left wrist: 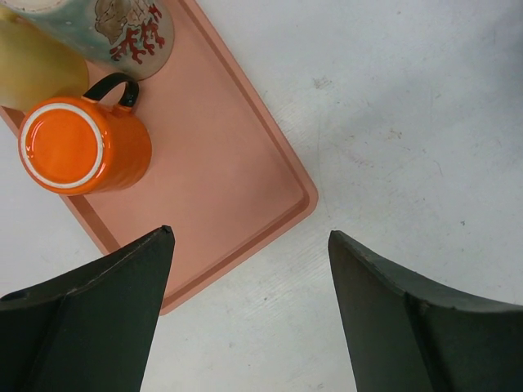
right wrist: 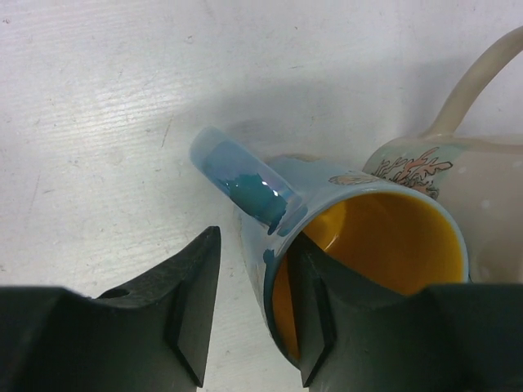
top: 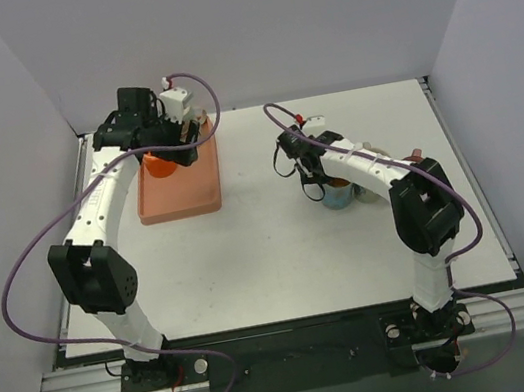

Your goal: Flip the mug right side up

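A blue mug [right wrist: 376,237] with a yellow inside stands open end up on the white table, its handle pointing away from me; it also shows in the top view [top: 337,193]. My right gripper [right wrist: 255,237] straddles its rim: one finger is inside against the wall, and the other is outside with a small gap. In the top view the right gripper [top: 315,181] is at the mug's left side. An orange mug [left wrist: 82,147] with a black handle stands upside down on the salmon tray [left wrist: 229,171]. My left gripper [left wrist: 249,237] is open and empty above the tray's edge.
A beige coral-patterned mug [right wrist: 458,163] stands right beside the blue mug. On the tray [top: 181,195] at the back left are the orange mug [top: 160,163], another coral-patterned mug [left wrist: 114,28] and a yellow object [left wrist: 33,65]. Grey walls enclose the table.
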Tool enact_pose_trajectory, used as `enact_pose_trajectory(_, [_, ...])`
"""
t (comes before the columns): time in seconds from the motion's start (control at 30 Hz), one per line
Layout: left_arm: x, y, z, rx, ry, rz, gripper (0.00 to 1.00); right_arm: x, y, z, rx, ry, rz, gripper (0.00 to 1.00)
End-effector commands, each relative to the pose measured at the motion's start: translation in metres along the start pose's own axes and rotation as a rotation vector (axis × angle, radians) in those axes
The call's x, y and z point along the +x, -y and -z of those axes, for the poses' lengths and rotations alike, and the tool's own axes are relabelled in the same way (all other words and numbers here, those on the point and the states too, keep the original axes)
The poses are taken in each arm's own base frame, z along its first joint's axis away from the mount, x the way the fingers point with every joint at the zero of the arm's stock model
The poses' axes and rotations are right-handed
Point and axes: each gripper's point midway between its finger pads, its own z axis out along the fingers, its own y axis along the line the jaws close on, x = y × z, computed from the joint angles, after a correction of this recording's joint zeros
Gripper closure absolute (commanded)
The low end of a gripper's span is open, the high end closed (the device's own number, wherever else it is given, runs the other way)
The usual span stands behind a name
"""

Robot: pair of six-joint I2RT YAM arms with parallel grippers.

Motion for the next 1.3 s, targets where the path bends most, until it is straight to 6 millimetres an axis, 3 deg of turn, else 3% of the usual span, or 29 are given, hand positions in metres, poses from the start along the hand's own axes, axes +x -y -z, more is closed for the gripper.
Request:
enact_pose_trajectory(0.0, [-0.021,-0.019,0.001,-0.065,0.064,-0.038,0.13,-0.019,0.008,0.018,0.007,0.052,-0.009,0.61])
enact_pose_trajectory(0.23, [-0.023,-0.054,-0.027,-0.153,0.012,-0.163,0.16,-0.047,0.014,0.065,-0.038,0.108,0.065,0.43])
enact_pose_trajectory(0.33, [-0.033,-0.072,-0.051,-0.169,-0.025,-0.274,0.19,-0.059,0.015,0.093,-0.117,0.14,0.074,0.4])
enact_pose_trajectory(0.37, [-0.025,-0.072,-0.058,-0.153,-0.069,-0.293,0.21,-0.059,0.013,0.1,-0.156,0.135,0.095,0.4])
enact_pose_trajectory(0.4, [-0.034,-0.082,-0.066,-0.159,-0.069,-0.347,0.21,-0.06,0.014,0.107,-0.179,0.142,0.105,0.39])
enact_pose_trajectory(0.43, [-0.024,-0.085,-0.073,-0.148,-0.116,-0.364,0.22,-0.061,0.014,0.113,-0.2,0.146,0.119,0.38])
enact_pose_trajectory(0.47, [-0.034,-0.092,-0.084,-0.152,-0.109,-0.419,0.22,-0.062,0.017,0.118,-0.211,0.153,0.119,0.37])
enact_pose_trajectory(0.5, [-0.01,-0.094,-0.103,-0.101,-0.187,-0.454,0.22,-0.061,0.019,0.12,-0.217,0.151,0.128,0.35])
enact_pose_trajectory(0.53, [-0.022,-0.1,-0.093,-0.113,-0.167,-0.475,0.21,-0.063,0.021,0.124,-0.224,0.158,0.123,0.35])
enact_pose_trajectory(0.7, [0.004,-0.118,-0.113,-0.108,-0.251,-0.577,0.2,-0.069,0.024,0.135,-0.244,0.182,0.099,0.3])
enact_pose_trajectory(0.8, [0.001,-0.131,-0.121,-0.13,-0.194,-0.537,0.2,-0.072,0.019,0.14,-0.274,0.185,0.091,0.3])
enact_pose_trajectory(1.0, [0.003,-0.138,-0.153,-0.16,-0.149,-0.454,0.21,-0.066,0.015,0.142,-0.31,0.173,0.061,0.29])
enact_pose_trajectory(1.13, [0.018,-0.144,-0.176,-0.168,-0.18,-0.447,0.2,-0.06,0.022,0.146,-0.308,0.176,0.041,0.29])
enact_pose_trajectory(1.27, [0.028,-0.138,-0.189,-0.132,-0.194,-0.429,0.21,-0.056,0.027,0.147,-0.296,0.163,0.062,0.29])
